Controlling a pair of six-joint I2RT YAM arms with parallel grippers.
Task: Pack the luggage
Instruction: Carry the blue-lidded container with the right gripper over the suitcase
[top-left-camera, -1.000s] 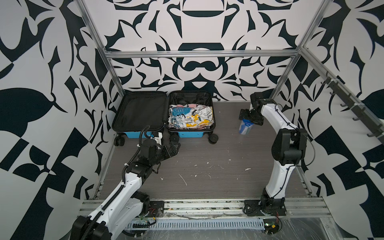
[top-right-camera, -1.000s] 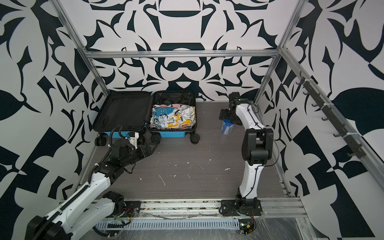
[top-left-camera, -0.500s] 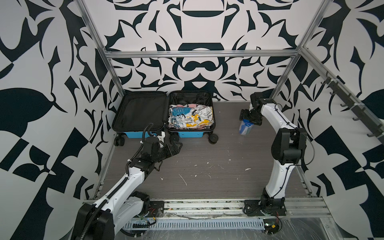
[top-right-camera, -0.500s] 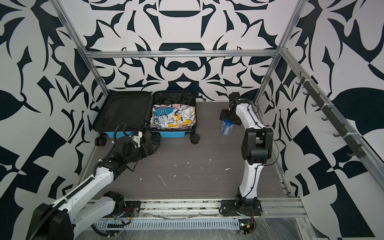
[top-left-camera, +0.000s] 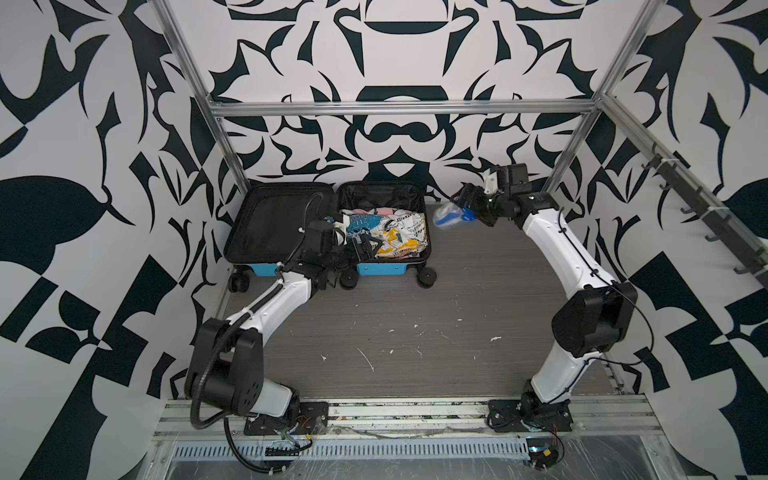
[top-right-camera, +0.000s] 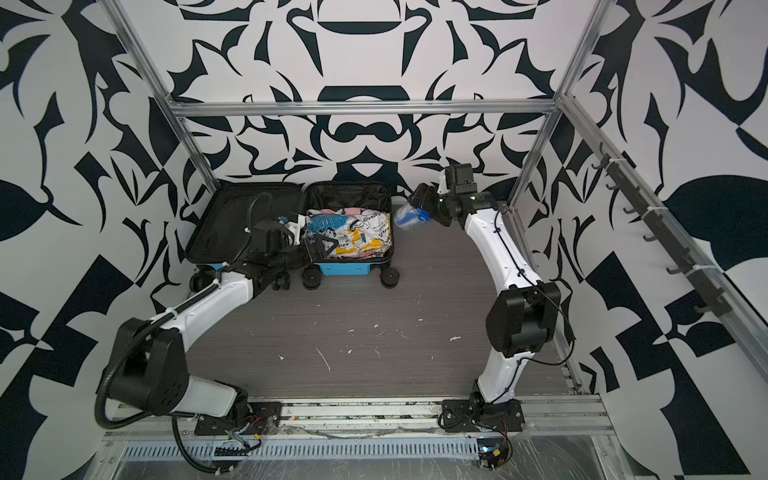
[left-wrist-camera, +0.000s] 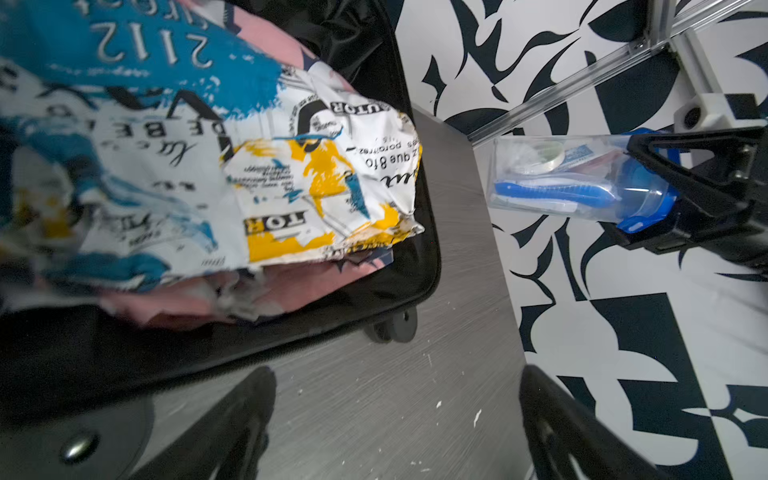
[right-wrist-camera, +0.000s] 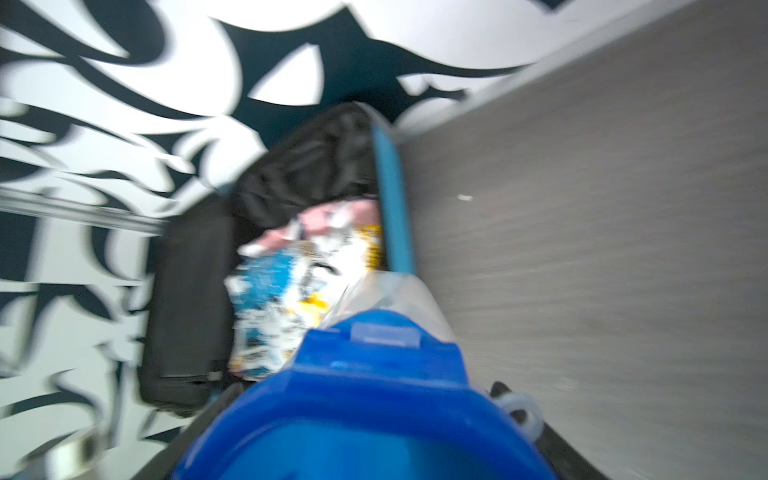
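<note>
Beside the luggage (top-left-camera: 382, 269) rim, right gripper (left-wrist-camera: 640, 191) clamps a clear case (left-wrist-camera: 552, 174); left gripper (left-wrist-camera: 397, 374) gapes.

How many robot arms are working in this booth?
2. The left arm reaches to the front of the open blue suitcase, the left gripper open. The right arm stretches out beside the suitcase, the right gripper holding a clear toothbrush case in the air.
</note>
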